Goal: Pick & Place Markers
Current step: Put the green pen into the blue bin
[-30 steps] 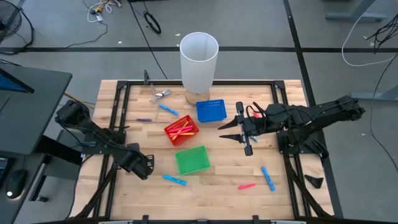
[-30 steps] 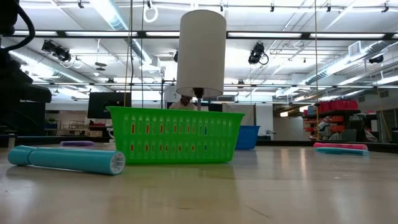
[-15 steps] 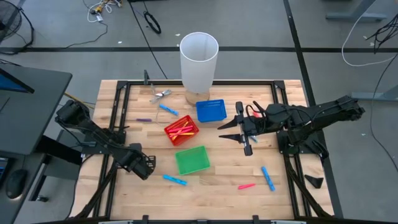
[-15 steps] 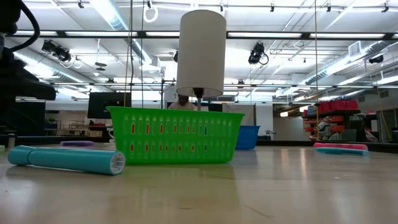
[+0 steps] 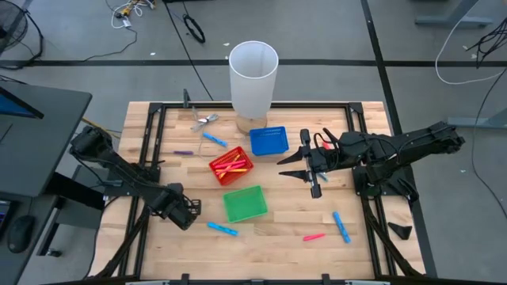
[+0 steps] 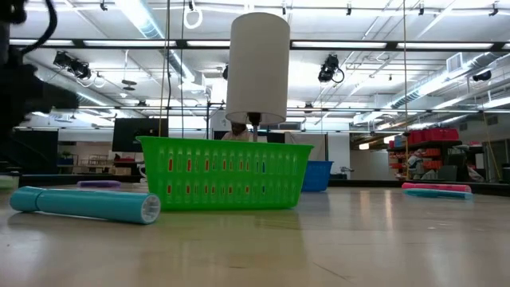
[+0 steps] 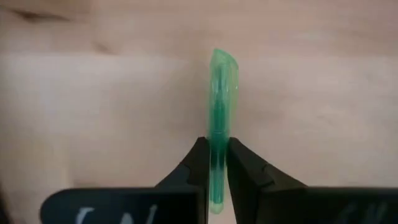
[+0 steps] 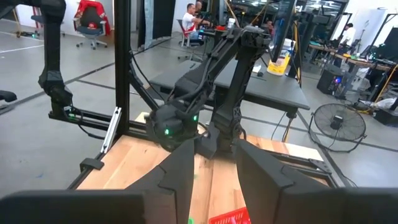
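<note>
The left gripper (image 7: 217, 163) is pinching a translucent green marker (image 7: 221, 112) between its two dark fingers, which are closed tight against the marker's sides. Most of the marker is sticking out ahead of the fingertips, over the bare wood of the tabletop (image 5: 281, 218); whether the marker is touching the wood is hard to tell from this close view. In the high view the left gripper (image 5: 184, 212) is sitting low near the left near part of the tabletop, just left of the green basket (image 5: 243, 203) and a little beyond a light blue marker (image 5: 223, 229) lying on the wood.

The right gripper (image 5: 309, 174) is hanging over the middle right of the tabletop, just right of the blue basket (image 5: 268, 140), with its fingers standing partly apart and nothing between them.

Pink and yellow markers are lying in the red basket (image 5: 231, 166). Another light blue marker (image 5: 341, 226) and a pink marker (image 5: 314, 236) are lying on the near right, close together, and a further blue one (image 5: 213, 139) is resting at the far side near the white cylinder (image 5: 253, 77).
</note>
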Controlling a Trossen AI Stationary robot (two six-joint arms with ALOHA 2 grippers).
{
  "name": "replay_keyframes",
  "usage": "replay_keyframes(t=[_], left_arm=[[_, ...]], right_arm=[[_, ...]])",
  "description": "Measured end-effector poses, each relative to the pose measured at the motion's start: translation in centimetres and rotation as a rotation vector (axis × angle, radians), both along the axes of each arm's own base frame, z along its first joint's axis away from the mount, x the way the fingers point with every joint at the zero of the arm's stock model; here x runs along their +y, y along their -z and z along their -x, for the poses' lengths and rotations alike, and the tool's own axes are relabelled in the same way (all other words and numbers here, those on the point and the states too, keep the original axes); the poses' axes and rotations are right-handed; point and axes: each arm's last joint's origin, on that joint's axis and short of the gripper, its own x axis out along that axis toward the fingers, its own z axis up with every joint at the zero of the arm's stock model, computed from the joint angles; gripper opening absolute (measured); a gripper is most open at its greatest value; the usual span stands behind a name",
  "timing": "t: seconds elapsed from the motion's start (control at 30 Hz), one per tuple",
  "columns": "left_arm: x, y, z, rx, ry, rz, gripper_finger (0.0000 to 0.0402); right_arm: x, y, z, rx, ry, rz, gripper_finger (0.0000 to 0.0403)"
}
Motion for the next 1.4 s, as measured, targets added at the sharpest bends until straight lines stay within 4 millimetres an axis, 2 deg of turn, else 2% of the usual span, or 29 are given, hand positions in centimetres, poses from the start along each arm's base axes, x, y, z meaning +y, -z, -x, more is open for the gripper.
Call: replay_keyframes(t=[0.27, 0.7, 1.0, 1.4], left_arm=[[-0.1, -3.4, -0.9, -0.194, 0.05, -0.075, 0.0034], [0.3, -9.3, -1.6, -0.451, 0.216, -0.3, 0.0034], [0.3, -14.2, -2.6, -0.613, 0.369, -0.58, 0.0034], [-0.1, -22.3, -4.2, -0.807, 0.497, -0.954, 0.0034]], right_arm=[[0.0, 0.0, 0.0, 0.013, 0.008, -0.079, 0.0123], [0.0, 0.0, 0.0, 0.082, 0.059, -0.543, 0.0123], [0.0, 0.0, 0.0, 0.087, 0.06, -0.576, 0.0123], [0.0, -0.3, 0.0, 0.062, 0.051, -0.633, 0.0131]])
